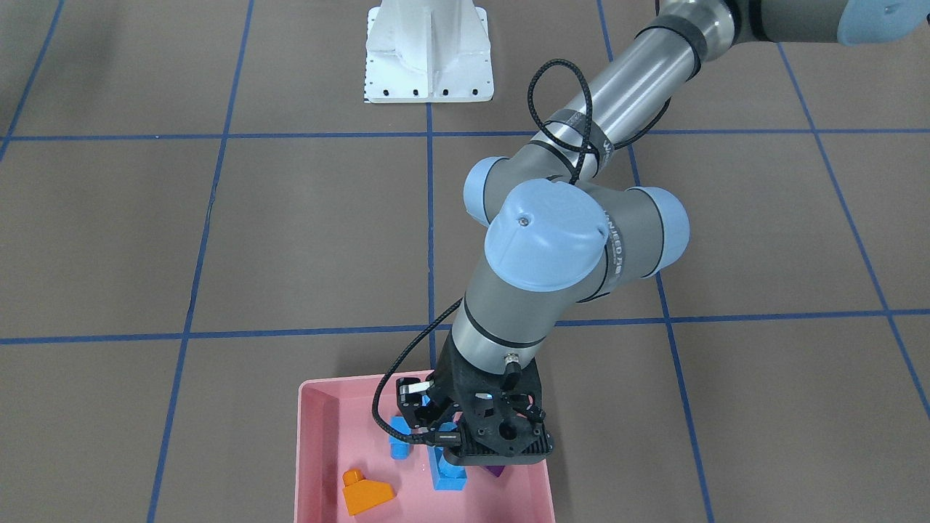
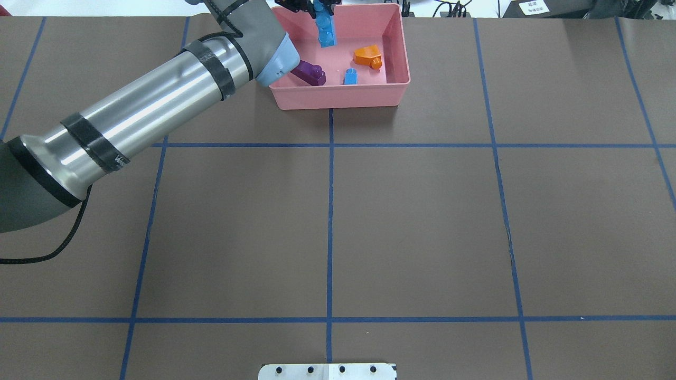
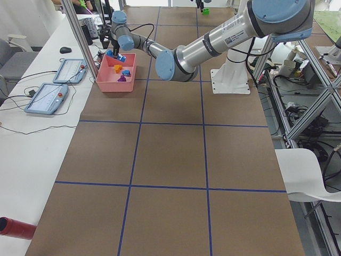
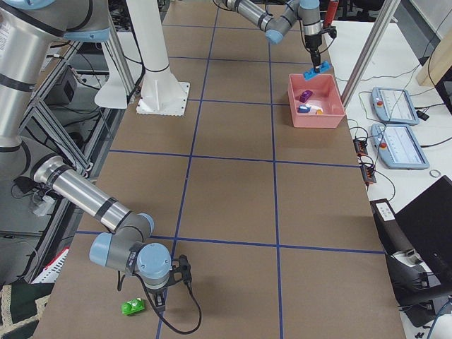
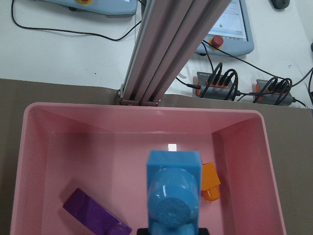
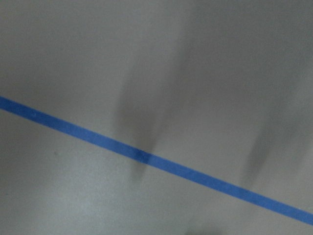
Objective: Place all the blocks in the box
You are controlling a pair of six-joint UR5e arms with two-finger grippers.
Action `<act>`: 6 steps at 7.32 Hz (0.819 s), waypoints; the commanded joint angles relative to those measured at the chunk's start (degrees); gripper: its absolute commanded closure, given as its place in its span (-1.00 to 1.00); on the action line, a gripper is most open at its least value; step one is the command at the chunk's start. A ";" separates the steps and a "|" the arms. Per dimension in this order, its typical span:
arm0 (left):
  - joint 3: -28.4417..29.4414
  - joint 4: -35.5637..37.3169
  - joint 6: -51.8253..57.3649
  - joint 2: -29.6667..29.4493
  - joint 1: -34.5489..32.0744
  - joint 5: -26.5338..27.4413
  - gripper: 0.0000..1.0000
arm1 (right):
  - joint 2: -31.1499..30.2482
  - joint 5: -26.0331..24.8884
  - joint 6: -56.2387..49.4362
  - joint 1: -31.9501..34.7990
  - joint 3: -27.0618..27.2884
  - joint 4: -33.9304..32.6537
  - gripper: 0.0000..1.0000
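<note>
**Over the box at 12 o'clock: long blue block in the grip**

Far across the desk (image 2: 422, 211), at 12 o'clock in the overhead view: pink box (image 2: 338, 97). Above its 12 o'clock edge, left fingers (image 2: 307, 5) clenched on the long blue block (image 2: 326, 29), hanging lengthwise over the box floor. Lying inside, all apart from one another: purple block (image 2: 310, 72) at 8 o'clock, small blue block (image 2: 350, 76) at 6 o'clock, orange block (image 2: 368, 55) at 3 o'clock. Outside the box, on the desk in the exterior right view: green block (image 4: 133, 306), just beside the right fingers (image 4: 157, 300), at their 8 o'clock. Released or clenched there: cannot tell.
</note>
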 commanded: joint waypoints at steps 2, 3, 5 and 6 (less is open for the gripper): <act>0.12 -1.00 -0.25 -0.27 0.35 2.14 1.00 | -1.58 -3.42 -2.54 0.10 -1.70 0.14 -1.00; 1.26 -2.74 -1.81 -0.27 0.53 3.62 1.00 | -1.40 -5.00 -3.50 0.19 -2.40 0.14 -1.00; 2.93 -5.31 -4.72 -0.27 0.71 5.13 -0.20 | -0.96 -5.28 -3.25 0.27 -3.11 0.05 -0.91; 3.02 -5.40 -4.73 -0.27 1.66 7.30 -0.99 | -0.96 -5.28 -3.16 0.27 -3.11 0.05 -0.76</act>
